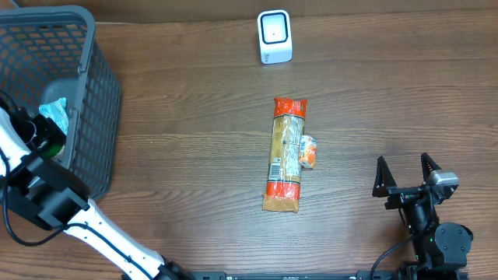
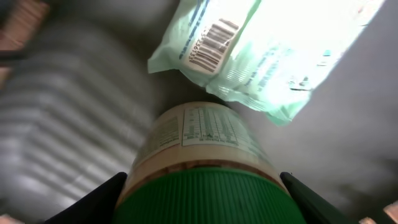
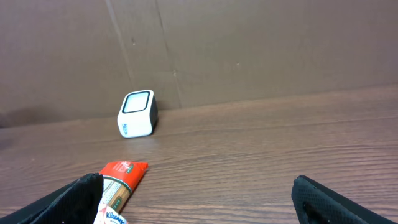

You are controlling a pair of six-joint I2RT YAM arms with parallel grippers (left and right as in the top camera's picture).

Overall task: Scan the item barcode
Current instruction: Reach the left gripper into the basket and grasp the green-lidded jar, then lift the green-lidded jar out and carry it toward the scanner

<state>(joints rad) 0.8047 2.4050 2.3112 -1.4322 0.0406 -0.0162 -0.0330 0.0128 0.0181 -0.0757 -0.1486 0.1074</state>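
Note:
Inside the grey basket (image 1: 97,85), my left gripper (image 2: 204,190) straddles a jar (image 2: 202,134) with a green ribbed lid (image 2: 205,199). Its two dark fingers sit at the lid's left and right sides, very close or touching; I cannot tell which. Behind the jar lies a pale green packet (image 2: 273,56) with a barcode (image 2: 211,45) facing up. The white scanner (image 1: 275,36) stands at the table's far middle and appears again as scanner (image 3: 137,113). My right gripper (image 1: 406,173) rests open at the near right, holding nothing.
A long pasta package (image 1: 285,154) with red ends lies mid-table, a small Kleenex pack (image 1: 309,152) against its right side. Both show low left in the right wrist view: package (image 3: 121,177), pack (image 3: 109,214). The basket walls enclose the left gripper.

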